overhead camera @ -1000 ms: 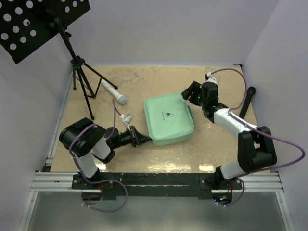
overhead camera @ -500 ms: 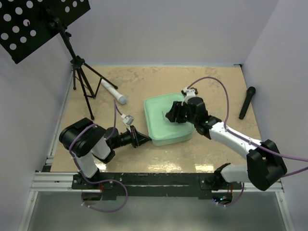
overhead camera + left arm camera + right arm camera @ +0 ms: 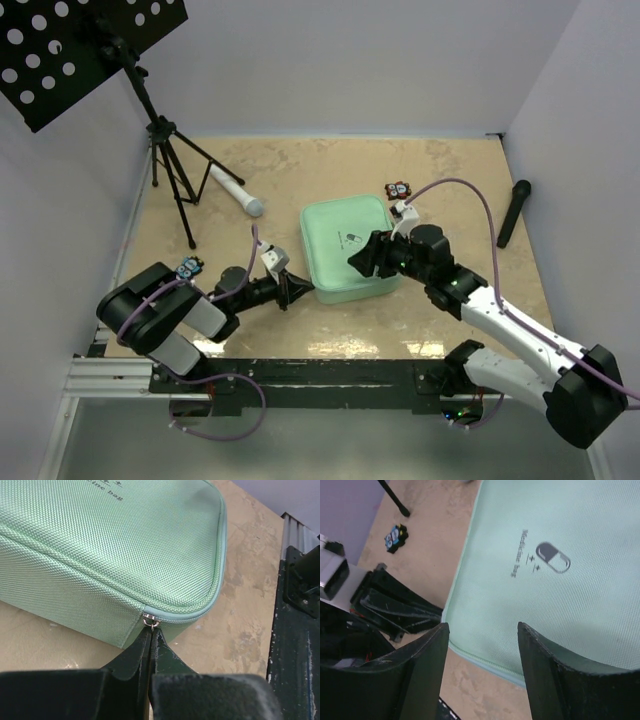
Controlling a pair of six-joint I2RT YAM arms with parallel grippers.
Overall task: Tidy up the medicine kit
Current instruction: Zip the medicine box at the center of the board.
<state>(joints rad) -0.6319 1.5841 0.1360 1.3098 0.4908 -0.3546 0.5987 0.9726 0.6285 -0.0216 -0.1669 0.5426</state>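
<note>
Jaws on my left are pinched shut on the zip pull (image 3: 150, 622) at the near-left corner of the medicine kit (image 3: 345, 250), mid table (image 3: 450, 170). My right jaws hang spread above its lid. I judge unzipping is starting: steady the lid, then drag the pull along.

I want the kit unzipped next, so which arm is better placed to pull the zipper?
Left. The left gripper is shut at the zipper pull on the kit's corner, apparently pinching it. The right gripper hangs open over the lid, away from the zipper, better suited to steadying the kit.
</note>
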